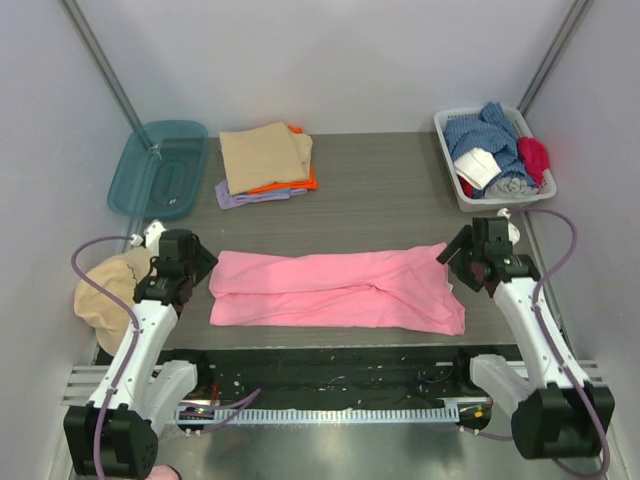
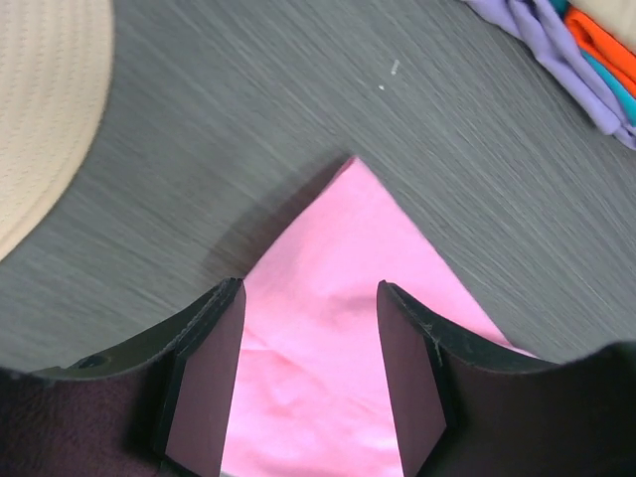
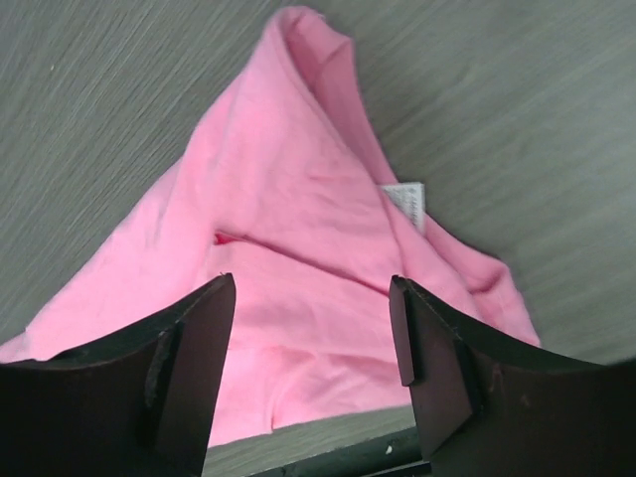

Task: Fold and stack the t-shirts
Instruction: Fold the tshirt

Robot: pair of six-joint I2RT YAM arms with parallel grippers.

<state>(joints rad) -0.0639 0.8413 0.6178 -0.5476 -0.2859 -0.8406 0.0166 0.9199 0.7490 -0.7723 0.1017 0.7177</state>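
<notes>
The bright pink t-shirt [image 1: 335, 290] lies as a long folded strip across the middle of the table. My left gripper [image 1: 196, 267] is open over its left end; the left wrist view shows a pink corner [image 2: 328, 328] between the fingers. My right gripper [image 1: 455, 262] is open over the right end; the right wrist view shows bunched pink cloth [image 3: 298, 248] with a white label [image 3: 405, 202]. A stack of folded shirts, tan [image 1: 264, 155] on orange [image 1: 300, 184] on lilac [image 1: 240, 199], sits at the back. Its lilac and orange edges show in the left wrist view [image 2: 556, 50].
A round tan cap [image 1: 105, 288] lies at the left edge, also in the left wrist view [image 2: 40, 109]. A teal bin sits at the back left. A white basket [image 1: 456, 170] of mixed clothes stands at the back right.
</notes>
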